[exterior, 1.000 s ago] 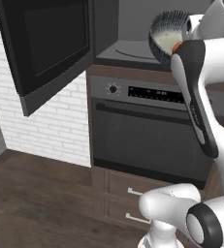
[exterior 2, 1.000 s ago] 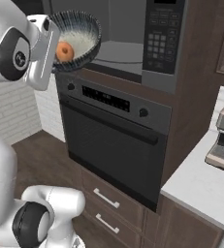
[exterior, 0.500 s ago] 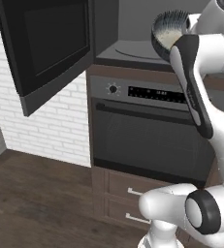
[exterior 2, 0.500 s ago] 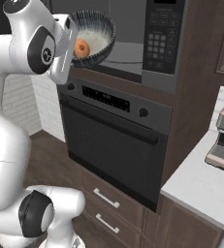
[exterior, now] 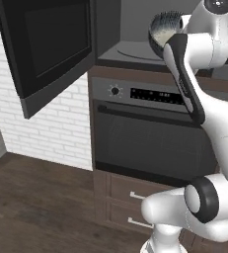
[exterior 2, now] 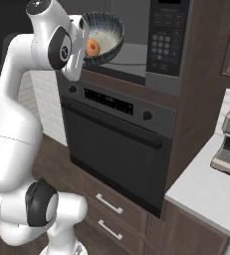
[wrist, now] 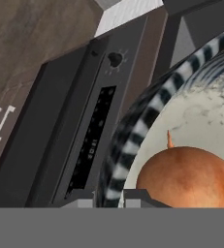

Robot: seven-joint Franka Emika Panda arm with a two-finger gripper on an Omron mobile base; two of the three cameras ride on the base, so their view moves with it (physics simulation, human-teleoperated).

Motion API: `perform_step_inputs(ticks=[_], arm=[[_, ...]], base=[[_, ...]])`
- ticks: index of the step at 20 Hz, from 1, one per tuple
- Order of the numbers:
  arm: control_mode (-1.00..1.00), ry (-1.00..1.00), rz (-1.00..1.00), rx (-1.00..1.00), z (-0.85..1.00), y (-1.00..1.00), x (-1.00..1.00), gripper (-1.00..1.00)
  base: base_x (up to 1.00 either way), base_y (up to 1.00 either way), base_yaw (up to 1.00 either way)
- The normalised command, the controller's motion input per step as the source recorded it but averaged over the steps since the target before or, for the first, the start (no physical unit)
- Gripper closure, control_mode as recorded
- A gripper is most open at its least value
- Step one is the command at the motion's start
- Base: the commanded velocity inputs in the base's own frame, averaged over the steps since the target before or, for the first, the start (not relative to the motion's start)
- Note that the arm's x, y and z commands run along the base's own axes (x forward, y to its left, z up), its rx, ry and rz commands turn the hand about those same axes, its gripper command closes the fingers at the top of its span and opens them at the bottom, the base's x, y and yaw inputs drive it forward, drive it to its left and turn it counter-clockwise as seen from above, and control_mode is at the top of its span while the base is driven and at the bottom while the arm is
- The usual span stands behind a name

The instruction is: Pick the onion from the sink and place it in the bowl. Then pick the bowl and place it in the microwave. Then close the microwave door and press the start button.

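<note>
- Pinching the near rim of the bowl (exterior 2: 104, 33), the end effector (wrist: 108, 196) holds it at the mouth of the microwave (exterior 2: 151, 42), upper middle of the right base view.
- Onion (wrist: 188, 177) sits inside the bowl, just beyond the fingertips, lower right of the hand view.
- Risks: the tilted bowl could spill the onion; a rim-only grip may slip; the bowl could knock the microwave's frame.
- Microwave door (exterior: 49, 47) stands open, upper left.
</note>
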Motion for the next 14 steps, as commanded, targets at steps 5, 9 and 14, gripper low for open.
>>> perform_step_inputs(ticks=[5, 9, 14], arm=[[-1.0, 0.0, 0.0, 0.0, -0.08, -0.07, 0.53, 1.0], [-1.0, 0.0, 0.0, 0.0, -0.07, -0.08, 0.37, 1.0], [-1.0, 0.04, 0.0, 0.0, -0.15, -0.08, 0.33, 1.0]], base=[[0.0, 0.0, 0.0], [0.0, 0.0, 0.0], [0.0, 0.0, 0.0]])
